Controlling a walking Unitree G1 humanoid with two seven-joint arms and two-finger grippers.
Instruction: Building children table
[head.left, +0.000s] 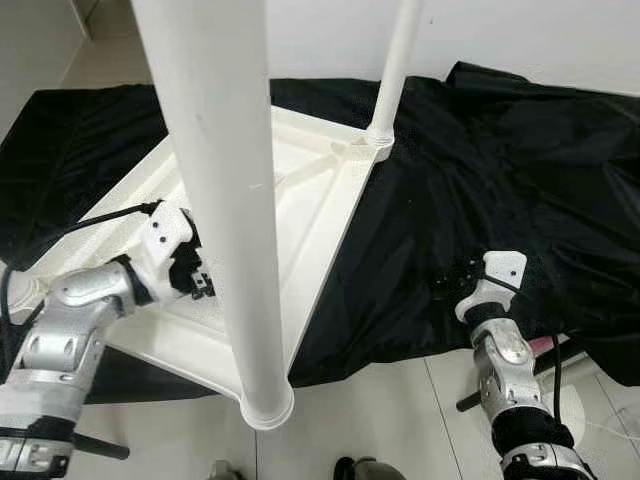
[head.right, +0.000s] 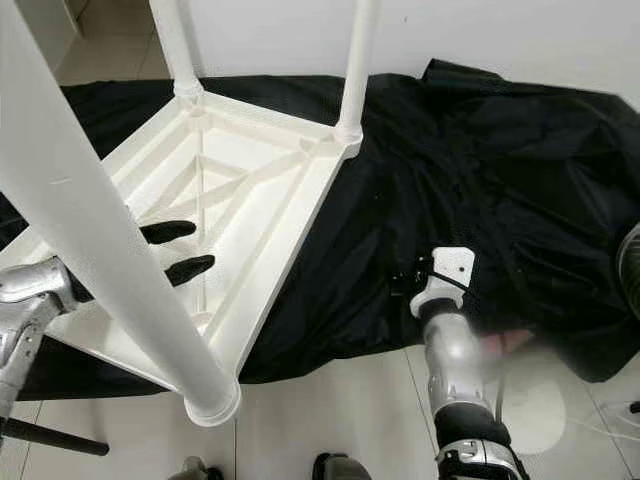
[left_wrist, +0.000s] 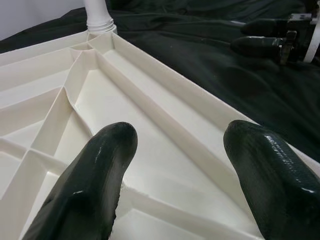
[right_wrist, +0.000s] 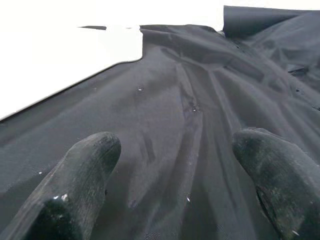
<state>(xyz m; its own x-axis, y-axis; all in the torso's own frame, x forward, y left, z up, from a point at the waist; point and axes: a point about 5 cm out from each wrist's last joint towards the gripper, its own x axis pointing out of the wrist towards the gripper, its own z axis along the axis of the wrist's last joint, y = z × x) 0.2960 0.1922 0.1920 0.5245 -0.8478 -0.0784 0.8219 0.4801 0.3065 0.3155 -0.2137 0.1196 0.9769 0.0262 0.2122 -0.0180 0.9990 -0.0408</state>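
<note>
We see the upturned table (head.right: 250, 200) on a black cloth (head.right: 480, 180), 3 legs (head.right: 355, 60) upright. Left gripper (head.right: 180, 250) hovers wide over its underside; right gripper (right_wrist: 175, 165), wide, sits beside the table.

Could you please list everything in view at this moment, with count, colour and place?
Upside-down white plastic tabletop: one, white, ribbed underside up, lying partly on the black sheet.
Round white plastic table legs: three visible, white, standing up from the tabletop's corners; the nearest leg crosses the head views.
Crumpled black fabric sheet: one, black, spread over a work table under and to the right of the tabletop.
Pale tiled floor: light grey, in front of the sheet.
Left gripper: one, black fingers open, over the tabletop's underside behind the nearest leg.
Right gripper: one, black fingers open, over the black sheet, empty.
</note>
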